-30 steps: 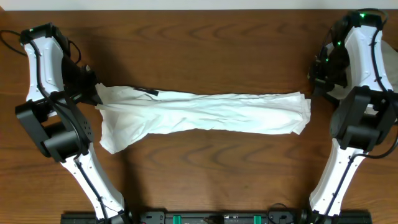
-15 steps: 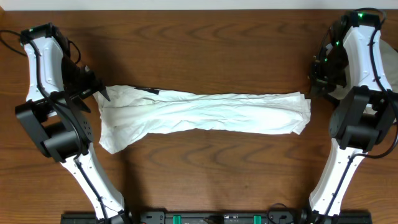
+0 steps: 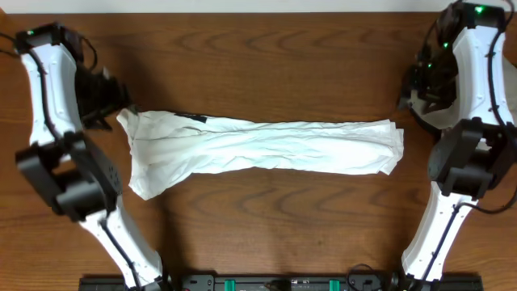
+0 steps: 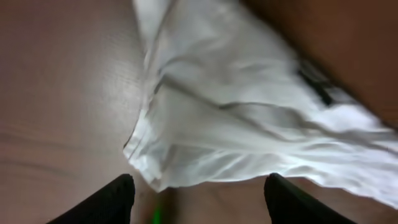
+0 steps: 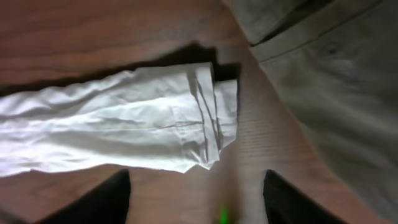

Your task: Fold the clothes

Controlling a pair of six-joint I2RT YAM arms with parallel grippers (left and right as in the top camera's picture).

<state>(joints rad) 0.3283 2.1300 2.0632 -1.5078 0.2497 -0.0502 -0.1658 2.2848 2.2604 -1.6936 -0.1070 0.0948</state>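
1. The white fabric T-shirt (image 3: 266, 149), gathered into a long crumpled band, lies flat across the middle of the dark wooden table (image 3: 266, 48). Its left end flares wider than the right.
2. The left gripper (image 4: 200, 190) hangs just off the flared left end, jaws wide, nothing between them.
3. The right gripper (image 5: 196, 186) hangs by the stacked right end, jaws also wide and empty. A grey-beige cloth garment (image 5: 323, 81) lies just beyond that end, apart from the shirt.
4. There is a small black patch (image 3: 192, 119) near the upper left of the band. Whether it is label or print cannot be told.
5. Judged step: letting go of the ends and rising away.
6. To fold the shirt well:
   - pinch every layer at each end, not the top sheet alone;
   - tuck or square the loose lower-left flap first;
   - lift both ends level;
   - keep the right-hand pinch clear of the grey-beige cloth.
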